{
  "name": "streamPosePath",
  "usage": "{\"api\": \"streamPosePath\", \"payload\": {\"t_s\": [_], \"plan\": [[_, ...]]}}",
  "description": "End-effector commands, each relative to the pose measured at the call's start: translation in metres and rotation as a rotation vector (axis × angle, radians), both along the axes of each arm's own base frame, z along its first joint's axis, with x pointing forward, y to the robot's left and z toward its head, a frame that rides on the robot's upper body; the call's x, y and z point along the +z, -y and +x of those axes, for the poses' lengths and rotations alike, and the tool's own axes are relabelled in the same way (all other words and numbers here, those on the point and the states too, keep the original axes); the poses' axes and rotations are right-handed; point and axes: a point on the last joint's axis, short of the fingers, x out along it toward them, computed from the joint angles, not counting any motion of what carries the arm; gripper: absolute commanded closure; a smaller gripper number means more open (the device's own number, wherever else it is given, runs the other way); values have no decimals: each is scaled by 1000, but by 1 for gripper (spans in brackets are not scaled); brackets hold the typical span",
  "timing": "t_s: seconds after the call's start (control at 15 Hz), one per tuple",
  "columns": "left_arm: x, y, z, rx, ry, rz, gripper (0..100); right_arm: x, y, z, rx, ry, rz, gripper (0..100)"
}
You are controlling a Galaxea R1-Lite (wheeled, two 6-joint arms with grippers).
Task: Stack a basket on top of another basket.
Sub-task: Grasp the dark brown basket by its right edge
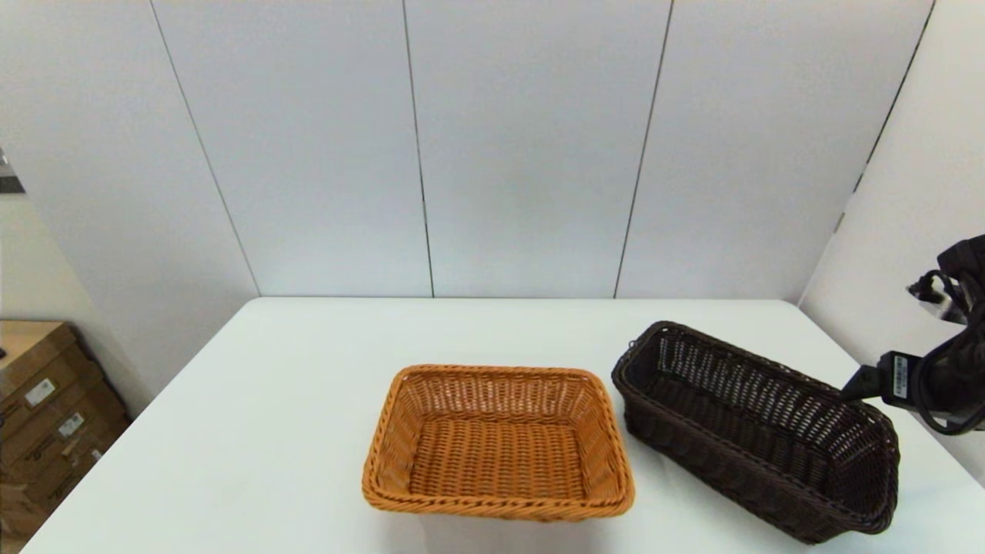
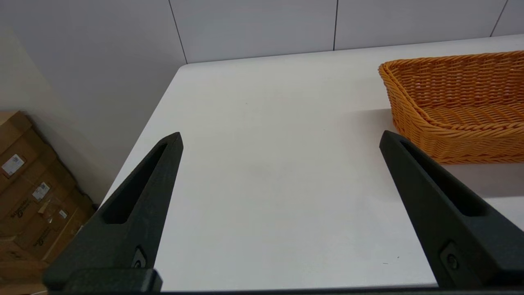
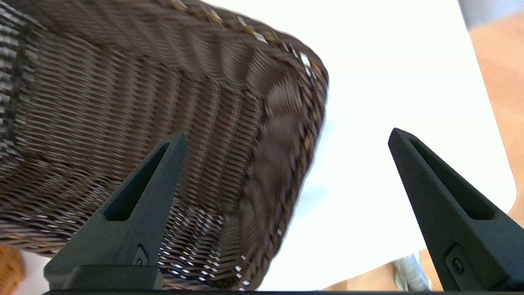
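Observation:
The dark brown basket (image 1: 754, 431) lies at an angle on the right part of the white table (image 1: 269, 431). The orange-tan basket (image 1: 496, 446) sits upright just left of it, near the front middle, with a small gap between them. My right arm (image 1: 939, 377) reaches in from the right edge. In the right wrist view my right gripper (image 3: 286, 137) is open and straddles the near end rim of the dark basket (image 3: 123, 82), holding nothing. My left gripper (image 2: 280, 137) hangs open over bare table, left of the orange-tan basket (image 2: 454, 98).
Stacked cardboard boxes (image 1: 46, 415) stand on the floor beyond the table's left edge, also seen in the left wrist view (image 2: 28, 192). Grey wall panels close off the back. The table's right edge runs close to the dark basket.

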Motion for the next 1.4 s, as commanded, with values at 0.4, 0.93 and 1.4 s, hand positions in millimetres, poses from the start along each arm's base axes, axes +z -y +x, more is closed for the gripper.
{"api": "streamPosePath", "payload": {"t_s": [0.4, 0.93, 1.4], "plan": [[-1, 0, 0, 0, -6, 1, 0, -43, 4, 11, -13, -223, 50, 0], [-1, 0, 0, 0, -6, 1, 0, -73, 12, 28, -28, -321, 73, 0], [-1, 0, 0, 0, -6, 1, 0, -83, 18, 40, -99, -333, 96, 0]]}}
